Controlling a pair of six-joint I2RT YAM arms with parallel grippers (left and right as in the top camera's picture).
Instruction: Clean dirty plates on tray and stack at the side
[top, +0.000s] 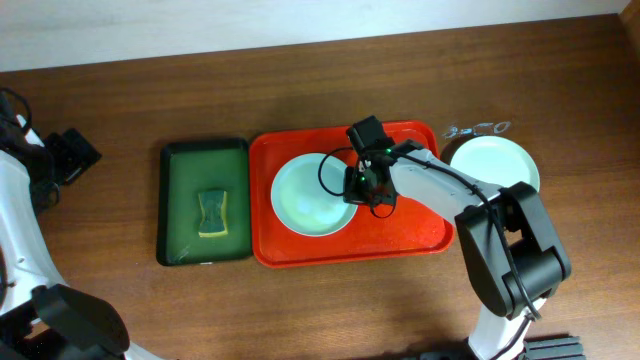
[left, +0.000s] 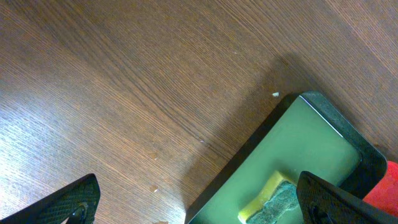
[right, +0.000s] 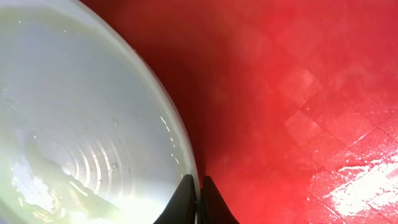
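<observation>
The red tray (top: 410, 225) sits in the middle of the wooden table (top: 120, 90). A pale mint plate (top: 305, 200) lies flat in its left half. The right gripper (right: 198, 190) is at this plate's right rim. In the right wrist view its two dark fingertips come together at the bottom centre of the frame, pinched on the plate's edge. The plate's inside looks wet, with a yellowish smear in the lower left of that view. The tray floor shines wet at the lower right.

A second pale plate (top: 495, 162) rests on the table, touching or just beside the tray's upper right corner.

Left of the red tray is a dark green tray (top: 205, 165) holding a yellow-and-green sponge (top: 212, 212).

The left gripper (left: 198, 186) hangs over bare wood near the green tray's corner, its fingers (left: 78, 202) spread wide and holding nothing.
</observation>
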